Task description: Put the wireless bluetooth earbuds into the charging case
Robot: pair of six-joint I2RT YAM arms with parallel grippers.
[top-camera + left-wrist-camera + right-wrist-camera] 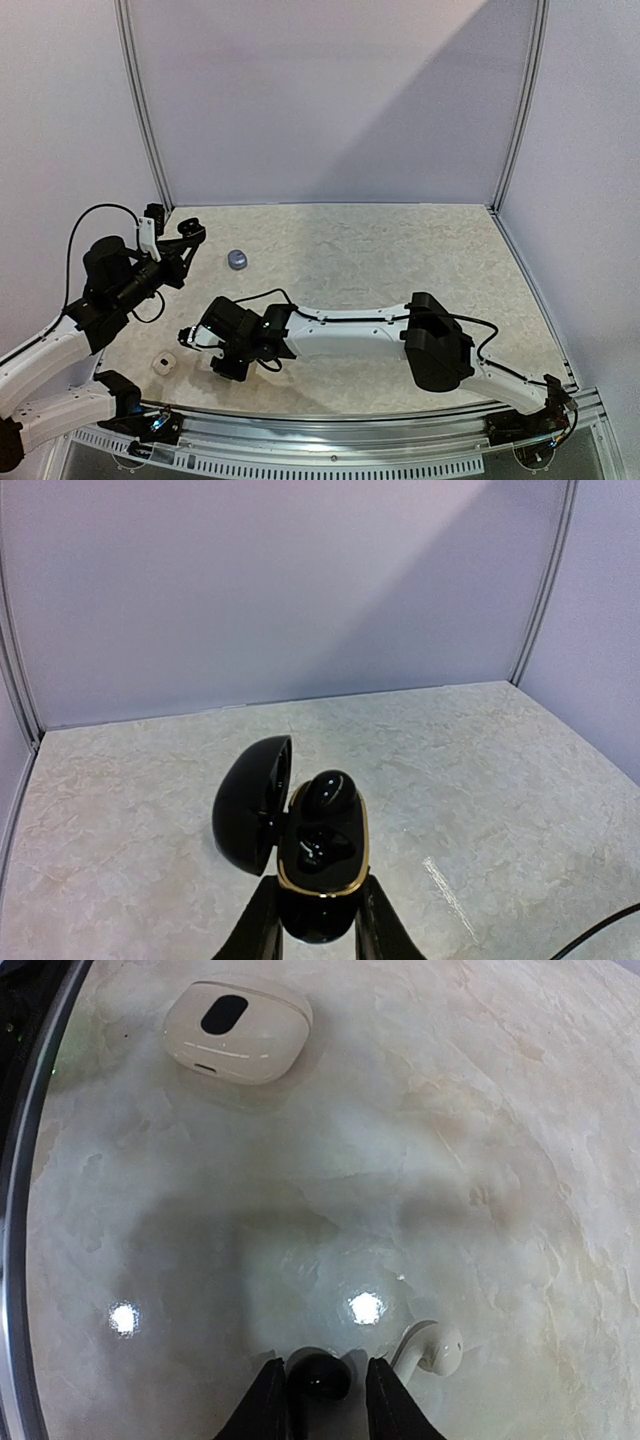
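The glossy black pebble-shaped charging case (318, 905) fills the lower centre of the left wrist view. Its domed lid (250, 805) is swung open to the left and a thin gold-coloured rim (363, 830) rings the tray. A shiny black bean-shaped earbud (328, 792) sits in the upper socket. The lower socket is dark, and what it holds cannot be made out. The left gripper (318, 935) is clamped on the case's near end, one black finger against each flank.

At the bottom centre of the right wrist view, a second smooth black earbud (320, 1375) lies on the polished cream marbled table (450, 1160), whose surface mirrors two bright lamp spots. The right gripper (318, 1405) stands over this earbud with its jaws a little apart, one on either side. They do not yet press on it. Just beside the right-hand finger lies a small white rounded earbud (437, 1348).

In the upper left of that view rests a matt off-white rounded case (237, 1030), closed, with a black oval patch on its top.

In the top view, a small greyish-lavender rounded case (237, 259) sits left of centre on the table, near the left gripper and well apart from the off-white case.
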